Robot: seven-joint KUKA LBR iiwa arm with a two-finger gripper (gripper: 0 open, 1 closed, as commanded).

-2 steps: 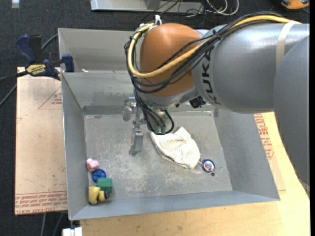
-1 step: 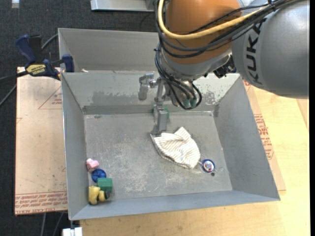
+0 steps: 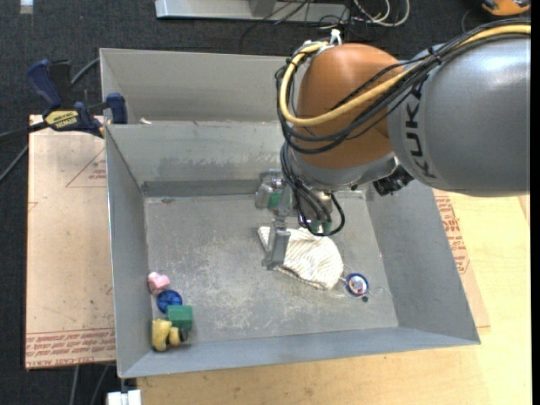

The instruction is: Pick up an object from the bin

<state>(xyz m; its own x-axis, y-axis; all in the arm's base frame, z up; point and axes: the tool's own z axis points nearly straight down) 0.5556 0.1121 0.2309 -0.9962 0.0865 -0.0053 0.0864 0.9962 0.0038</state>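
Gripper (image 3: 277, 251) is down at the left edge of the crumpled white cloth (image 3: 319, 262), middle of the bin (image 3: 202, 226); clamped or open, can't tell.

The arm (image 3: 477, 116) is extended in from the right. The wrist (image 3: 337, 165) is turned downward, is capped by an orange cover (image 3: 350, 87) and is looped by yellow and black cables (image 3: 289, 83). The gripper (image 3: 285, 239) is held low, directly beneath.

I see a matt, scuffed grey metal bin (image 3: 211, 243), a soft ribbed white cloth (image 3: 314, 260), and smooth plastic toys (image 3: 171, 315), slightly glossy.
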